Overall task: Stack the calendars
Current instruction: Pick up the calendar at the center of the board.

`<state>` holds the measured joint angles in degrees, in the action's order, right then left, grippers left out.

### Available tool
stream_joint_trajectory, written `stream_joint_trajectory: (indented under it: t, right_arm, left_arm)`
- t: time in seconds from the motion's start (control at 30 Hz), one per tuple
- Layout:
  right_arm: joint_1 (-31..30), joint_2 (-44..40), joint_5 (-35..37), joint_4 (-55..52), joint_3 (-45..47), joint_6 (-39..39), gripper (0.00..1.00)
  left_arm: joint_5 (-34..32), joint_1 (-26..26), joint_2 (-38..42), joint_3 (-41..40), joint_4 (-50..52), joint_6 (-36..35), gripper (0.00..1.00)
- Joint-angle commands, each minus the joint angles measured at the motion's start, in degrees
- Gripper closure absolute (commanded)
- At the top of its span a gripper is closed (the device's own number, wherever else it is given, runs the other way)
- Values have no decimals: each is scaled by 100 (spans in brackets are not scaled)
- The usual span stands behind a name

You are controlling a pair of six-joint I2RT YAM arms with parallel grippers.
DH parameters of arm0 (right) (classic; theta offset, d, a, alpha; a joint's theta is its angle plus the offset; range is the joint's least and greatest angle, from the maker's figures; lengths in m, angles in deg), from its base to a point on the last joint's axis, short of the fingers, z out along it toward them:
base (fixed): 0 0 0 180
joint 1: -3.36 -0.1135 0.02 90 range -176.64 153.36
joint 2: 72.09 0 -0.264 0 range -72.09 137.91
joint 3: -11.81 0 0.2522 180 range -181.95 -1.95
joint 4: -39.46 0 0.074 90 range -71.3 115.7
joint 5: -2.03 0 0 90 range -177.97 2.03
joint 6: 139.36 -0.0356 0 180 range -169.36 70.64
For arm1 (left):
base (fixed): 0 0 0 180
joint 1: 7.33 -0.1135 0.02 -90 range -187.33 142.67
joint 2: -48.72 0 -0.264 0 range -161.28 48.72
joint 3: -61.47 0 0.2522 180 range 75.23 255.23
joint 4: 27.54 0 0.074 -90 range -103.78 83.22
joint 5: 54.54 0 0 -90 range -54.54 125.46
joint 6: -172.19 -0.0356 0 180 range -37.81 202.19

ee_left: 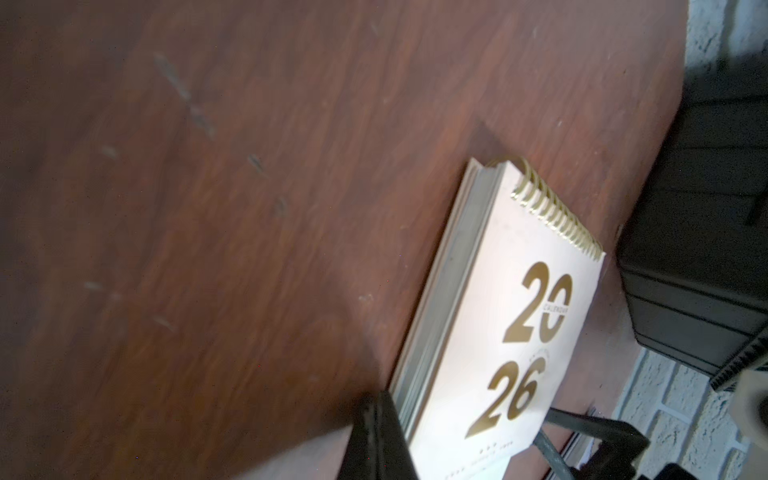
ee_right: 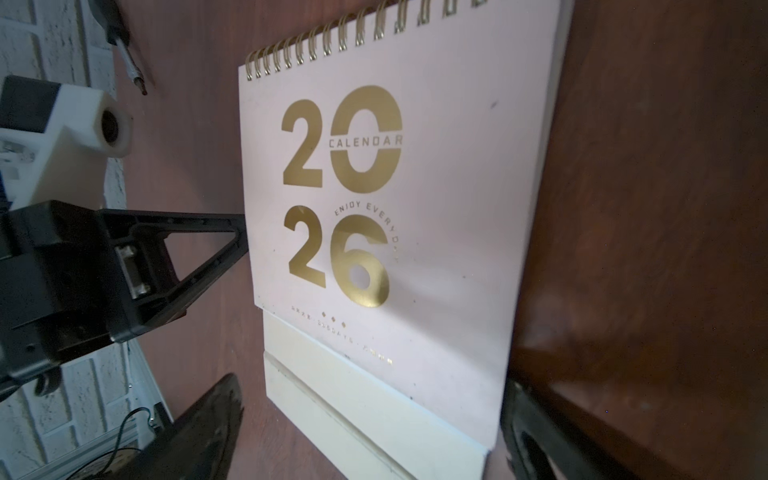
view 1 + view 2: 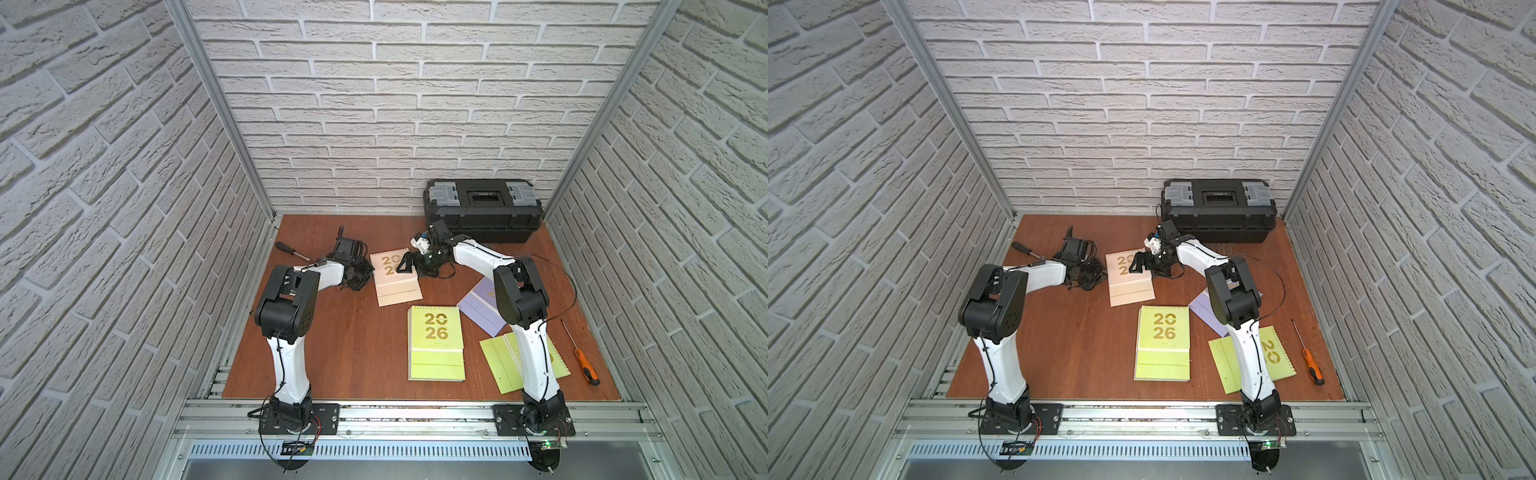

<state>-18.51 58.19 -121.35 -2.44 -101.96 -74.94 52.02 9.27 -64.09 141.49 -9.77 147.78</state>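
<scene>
Far centre, pink calendar [image 2: 457,208], gold 2026, seemingly flat

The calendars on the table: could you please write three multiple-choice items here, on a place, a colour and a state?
1. Where is the black toolbox? A on a calendar; B at the table's far right corner; C by the arm bases.
2. What colour is the farthest calendar? A lime green; B lavender; C peach-pink.
3. The right gripper is: A open; B shut on a screwdriver; C shut, empty.
Answers: B, both top views show it there; C, its pink cover fills the right wrist view; A, its fingers stand apart beside that calendar.
</scene>
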Motion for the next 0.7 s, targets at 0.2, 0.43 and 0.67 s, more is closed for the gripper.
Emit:
stream_joint_trajectory:
  t: [0.2,0.43,0.67]
  right_arm:
    - [-177,-327,-1256,1939,831,-1271,6]
    - [-164,-319,-1419,3011,1225,-2006,14]
    - [-160,-310,-1505,4327,1666,-2861,24]
  left_arm:
    - [99,71,5,-287,-31,-51,100]
    - [84,30,117,-346,67,-130,100]
    - [106,-53,189,-481,35,-169,100]
